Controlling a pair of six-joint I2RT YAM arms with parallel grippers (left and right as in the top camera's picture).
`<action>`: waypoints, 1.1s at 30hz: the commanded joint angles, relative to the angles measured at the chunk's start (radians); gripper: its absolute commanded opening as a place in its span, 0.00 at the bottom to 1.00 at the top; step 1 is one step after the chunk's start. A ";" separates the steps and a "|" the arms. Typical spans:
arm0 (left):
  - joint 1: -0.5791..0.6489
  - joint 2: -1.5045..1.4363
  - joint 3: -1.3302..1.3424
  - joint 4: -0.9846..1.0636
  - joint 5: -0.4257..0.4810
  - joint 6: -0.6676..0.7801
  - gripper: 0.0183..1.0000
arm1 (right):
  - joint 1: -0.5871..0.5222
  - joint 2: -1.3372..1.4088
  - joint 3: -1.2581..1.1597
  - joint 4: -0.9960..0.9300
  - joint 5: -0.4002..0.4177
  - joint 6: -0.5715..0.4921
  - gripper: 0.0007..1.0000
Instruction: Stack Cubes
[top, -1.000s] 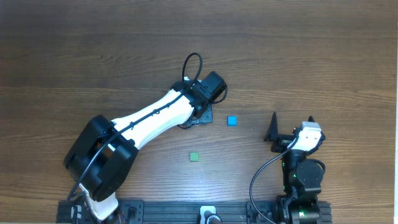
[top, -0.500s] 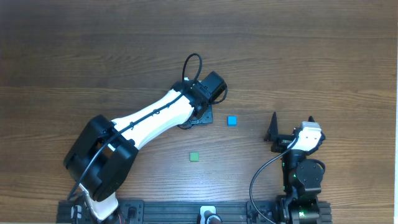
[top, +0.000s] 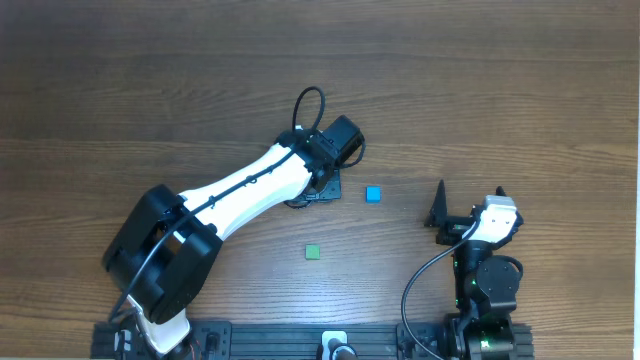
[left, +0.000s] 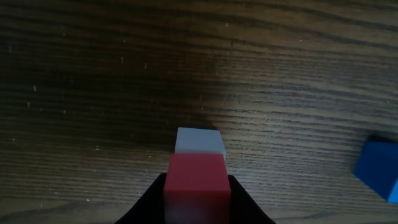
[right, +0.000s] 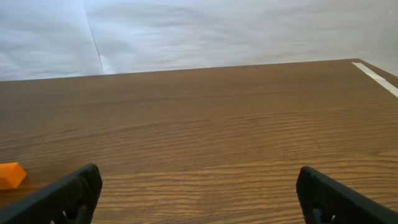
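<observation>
My left gripper (left: 196, 198) is shut on a red cube (left: 196, 183), with a dark finger against each side of it. A grey cube (left: 200, 141) rests on the wooden table just beyond the red one, and the red cube covers its near edge. I cannot tell if the two touch. In the top view the left gripper (top: 320, 183) is at mid table, with its wrist hiding both cubes. A blue cube (top: 373, 193) (left: 379, 168) lies just to its right. A green cube (top: 313, 252) lies nearer the front. My right gripper (top: 468, 203) (right: 202, 198) stands open at the right, holding nothing.
In the right wrist view a small orange cube (right: 10, 174) sits on the table, off to one side. A white backdrop (right: 217, 31) rises behind the table's far edge. A black cable loop (top: 310, 105) arches above the left wrist.
</observation>
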 joint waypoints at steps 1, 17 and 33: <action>-0.005 0.017 0.008 0.002 -0.016 -0.014 0.15 | -0.007 -0.006 -0.007 -0.002 -0.008 0.003 0.99; -0.005 0.029 0.008 0.015 -0.016 -0.014 0.21 | -0.007 -0.006 -0.007 -0.002 -0.008 0.003 0.99; -0.005 0.030 0.008 0.015 -0.018 -0.014 0.35 | -0.007 -0.006 -0.007 -0.002 -0.008 0.003 0.99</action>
